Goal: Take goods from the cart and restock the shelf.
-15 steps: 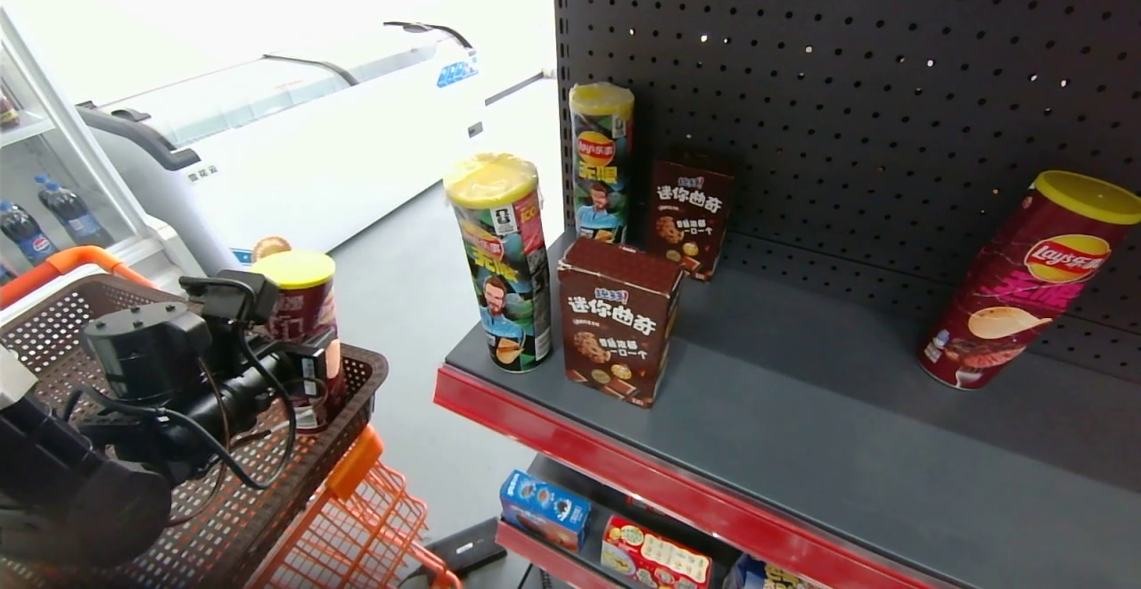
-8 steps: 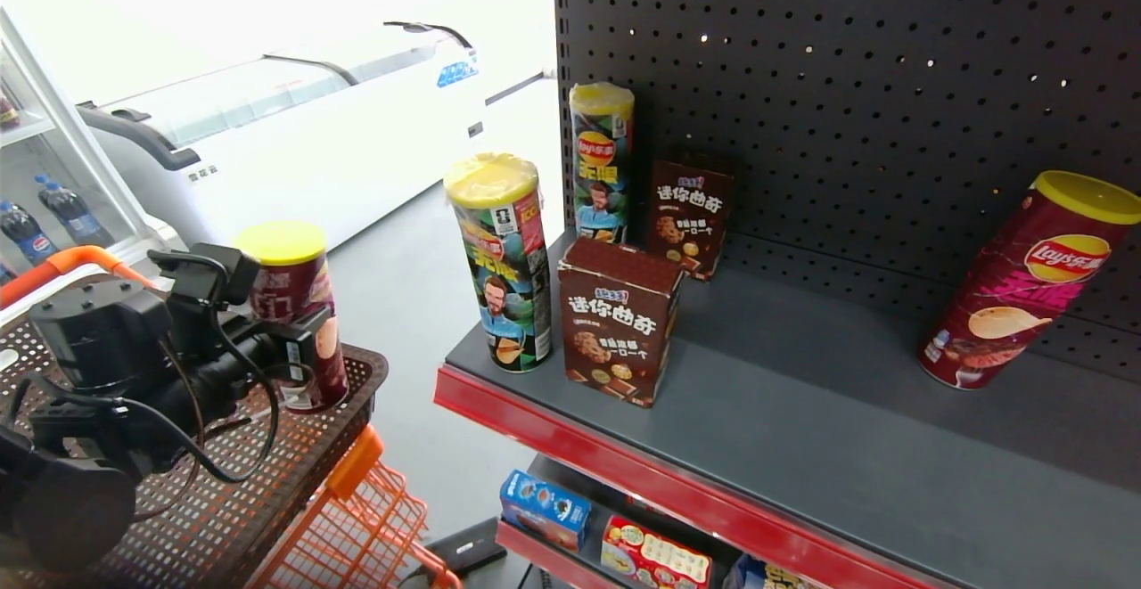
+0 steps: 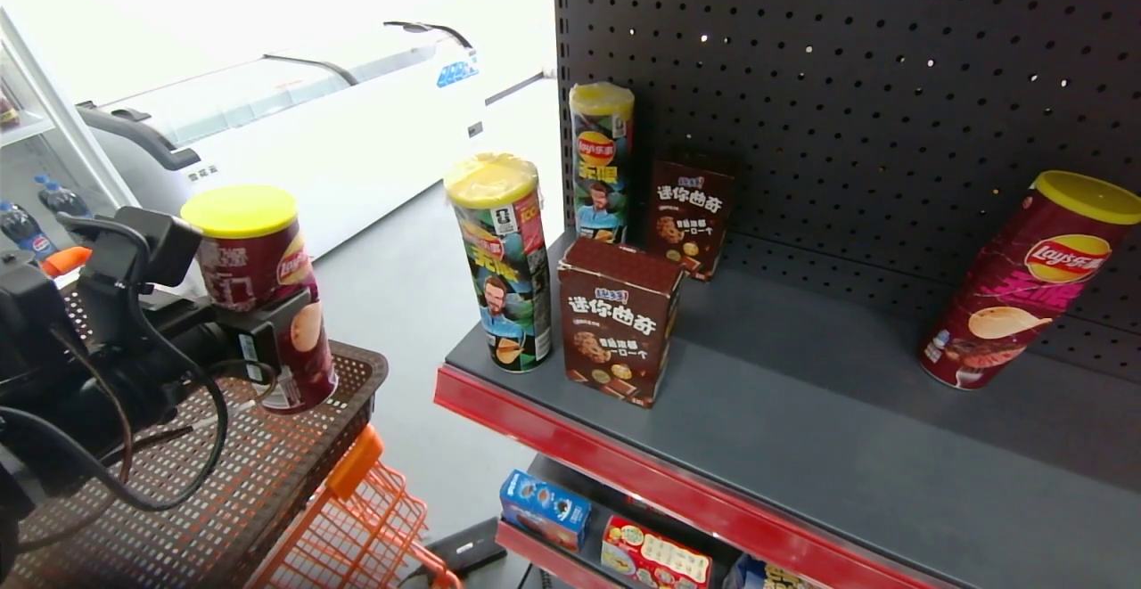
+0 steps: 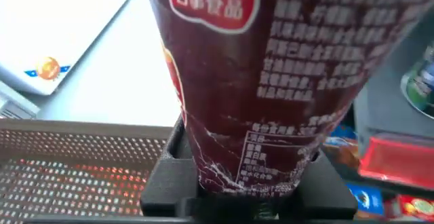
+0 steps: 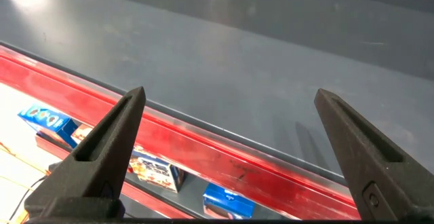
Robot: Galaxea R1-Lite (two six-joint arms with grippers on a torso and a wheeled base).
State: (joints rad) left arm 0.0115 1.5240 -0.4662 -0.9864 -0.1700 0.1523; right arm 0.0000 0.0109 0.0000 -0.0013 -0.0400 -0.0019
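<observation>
Maroon can [image 3: 257,261] in left gripper [image 3: 274,332], over cart [image 3: 358,379]

Floor: a smooth grey floor [image 3: 401,295] is seen, evenly lit.
Freezer: a long white chest freezer with curved glass lids [image 3: 294,143] is set behind it.
Cooler: a white glass-fronted drinks cabinet [image 3: 31,157] is placed far left.
Light: the upper room is washed out by white glare.

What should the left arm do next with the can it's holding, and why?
Probably swing the left gripper across toward the shelf. It is shut on the maroon can, which hangs above the cart basket, seemingly clear of its rim. The shelf has bare space between the brown box and the matching can at the right, so that looks like the landing spot.
</observation>
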